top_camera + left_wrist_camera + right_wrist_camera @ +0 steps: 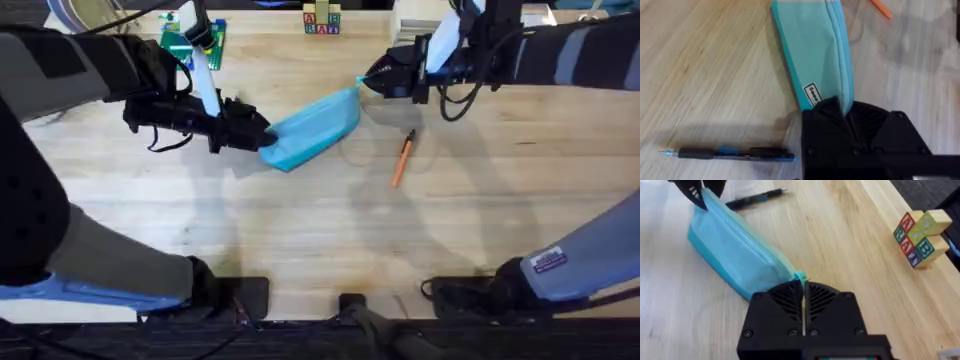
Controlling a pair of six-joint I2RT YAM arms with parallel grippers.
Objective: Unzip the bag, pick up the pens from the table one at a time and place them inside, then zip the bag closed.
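Bag point(315, 127): light blue soft fabric pencil pouch, elongated, lying slantwise near the middle of the light wooden plank tabletop point(300, 220), zipper seam along its upper edge, apparently closed. Left gripper point(262, 140) has its black fingers pinched shut on the pouch's near-left end; left wrist view shows the fabric bunched between the fingers point(827, 107) beside a small white label. Right gripper point(366, 82) is at the far-right end, fingers closed together on the small tab at the zipper's tip, seen in the right wrist view point(801, 277). Pouch spans between the two grippers, so one end is anchored and the other is at the pull. Orange pen with dark tip point(402, 159) lies on the tabletop just right of the pouch, apart from it. Slim dark pen with a blue band point(730, 153) lies near the left gripper, close to the pouch's left end, not touching it. Handling judgement: pouch looks light and limp, will fold or drag if pulled from one end only; hold the end seam firmly and draw the zipper tab along the seam line, keeping fabric taut. Tab is small and could slip. Pens are thin, stiff, likely to roll; take each across the barrel's middle. Stack of lettered wooden blocks point(920, 237) sits at the far edge, well clear.
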